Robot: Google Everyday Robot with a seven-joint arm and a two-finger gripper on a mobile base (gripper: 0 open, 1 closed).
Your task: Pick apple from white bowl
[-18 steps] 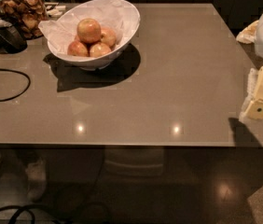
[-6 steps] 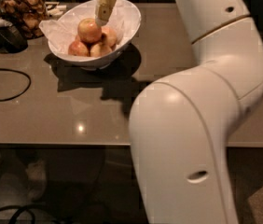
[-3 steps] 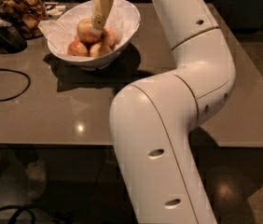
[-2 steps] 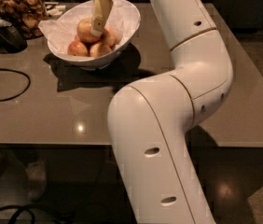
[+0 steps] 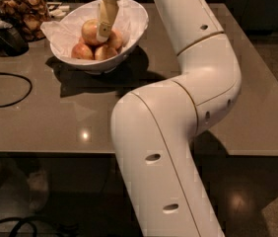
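The white bowl (image 5: 135,25), lined with crumpled white paper, stands at the back left of the grey table. The apple (image 5: 89,31) lies on top of three smaller apples (image 5: 82,52) in it. My gripper (image 5: 101,36) reaches down from above into the bowl. Its tan tip rests against the right side of the top apple. My white arm (image 5: 198,68) bends across the middle of the view and hides part of the table.
A glass jar of brown snacks (image 5: 23,10) stands left of the bowl at the table's back edge. A dark object (image 5: 3,36) lies beside it. A black cable (image 5: 11,90) loops over the left of the table (image 5: 55,122). The table's front edge runs below the middle of the view.
My arm came in from the right and reached over the bowl. In the last second the gripper has sunk slightly onto the top apple.
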